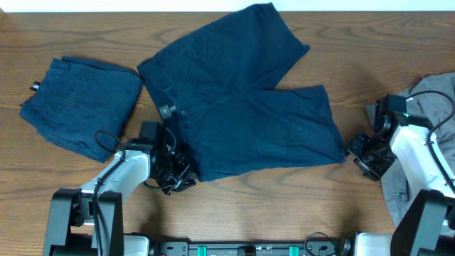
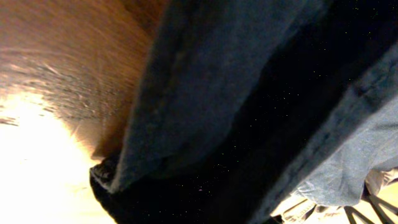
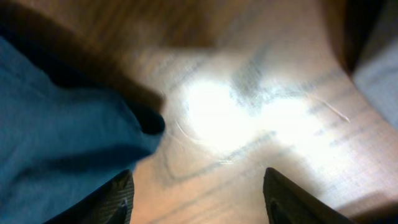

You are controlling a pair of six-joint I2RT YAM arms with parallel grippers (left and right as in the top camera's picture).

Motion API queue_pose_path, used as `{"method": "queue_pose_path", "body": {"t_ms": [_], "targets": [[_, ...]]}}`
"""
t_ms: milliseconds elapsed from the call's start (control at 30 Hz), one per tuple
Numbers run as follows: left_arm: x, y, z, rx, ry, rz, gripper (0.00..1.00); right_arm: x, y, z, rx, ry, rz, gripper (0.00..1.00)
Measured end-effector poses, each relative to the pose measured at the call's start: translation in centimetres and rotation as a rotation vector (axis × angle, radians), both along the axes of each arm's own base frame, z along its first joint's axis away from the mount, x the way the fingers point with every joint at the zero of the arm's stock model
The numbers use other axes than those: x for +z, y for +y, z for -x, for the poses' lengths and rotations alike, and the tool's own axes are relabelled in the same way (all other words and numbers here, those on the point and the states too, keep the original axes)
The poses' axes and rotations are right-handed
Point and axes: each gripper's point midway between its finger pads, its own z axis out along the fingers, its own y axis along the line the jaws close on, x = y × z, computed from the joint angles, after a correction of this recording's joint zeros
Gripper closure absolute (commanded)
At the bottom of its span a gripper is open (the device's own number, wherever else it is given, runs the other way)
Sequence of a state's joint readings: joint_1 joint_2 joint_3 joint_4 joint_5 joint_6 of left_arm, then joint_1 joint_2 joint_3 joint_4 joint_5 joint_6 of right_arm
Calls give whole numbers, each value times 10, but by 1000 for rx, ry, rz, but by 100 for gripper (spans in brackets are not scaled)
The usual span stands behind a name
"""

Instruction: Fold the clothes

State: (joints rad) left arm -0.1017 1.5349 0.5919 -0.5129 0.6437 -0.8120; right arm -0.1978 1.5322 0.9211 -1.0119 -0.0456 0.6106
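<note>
A large navy-blue pair of shorts [image 1: 249, 99] lies spread open in the middle of the table. My left gripper [image 1: 178, 174] is at its near-left corner; in the left wrist view the navy cloth [image 2: 205, 81] fills much of the frame, hides the fingers, and looks pinched. My right gripper [image 1: 359, 153] is open and sits low by the shorts' right leg corner. In the right wrist view that corner [image 3: 62, 137] lies by the left finger, with bare table between the fingers [image 3: 198, 180]. A second navy pair [image 1: 78, 103] with a small black tag [image 1: 33, 87] lies folded at far left. A grey shirt [image 1: 426, 142] is at the right edge.
The wooden table [image 1: 320, 220] shows bare wood along the front between the two arms. The grey shirt lies partly under the right arm and shows at the right edge of the right wrist view [image 3: 379, 68].
</note>
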Motion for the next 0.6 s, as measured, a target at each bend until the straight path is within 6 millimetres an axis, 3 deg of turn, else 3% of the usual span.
{"method": "queue_pose_path", "body": {"t_ms": [67,233,600], "targets": [[-1,1,1,1,4,-4,89,2,2,4,3,11,-7,33],[-3,2,3,0,9,-13,92,0,15,1,23,-2,-46,31],[-3,2,3,0,9,-16,94,-38,58,-3,14,-98,-191,30]]}}
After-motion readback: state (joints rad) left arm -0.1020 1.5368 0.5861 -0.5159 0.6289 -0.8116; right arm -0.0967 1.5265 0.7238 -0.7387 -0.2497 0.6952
